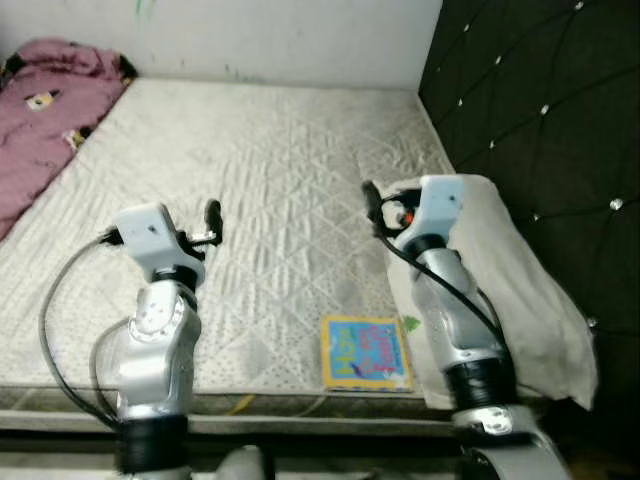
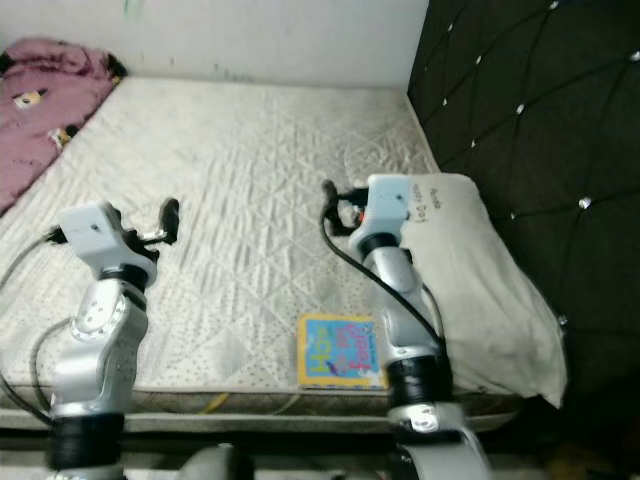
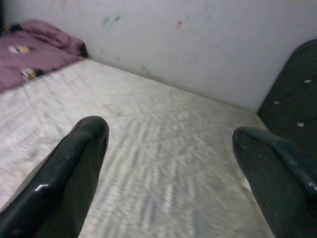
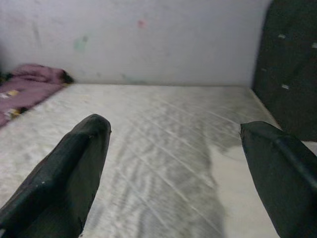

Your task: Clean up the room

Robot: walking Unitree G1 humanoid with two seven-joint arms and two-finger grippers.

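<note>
A bare quilted mattress [image 1: 270, 180] filled the scene. Both silver arms reached forward above it, left gripper [image 3: 168, 148] and right gripper [image 4: 173, 148] each spread wide, holding nothing. A white pillow [image 1: 520, 290] lay right; a colourful book [image 1: 365, 353] lay at the near edge; a purple blanket [image 1: 45, 110] was bunched far left.

A colourful book [image 1: 366, 353] lay flat at the mattress's [image 1: 260, 180] near edge, beside a white pillow [image 1: 520, 290].
</note>
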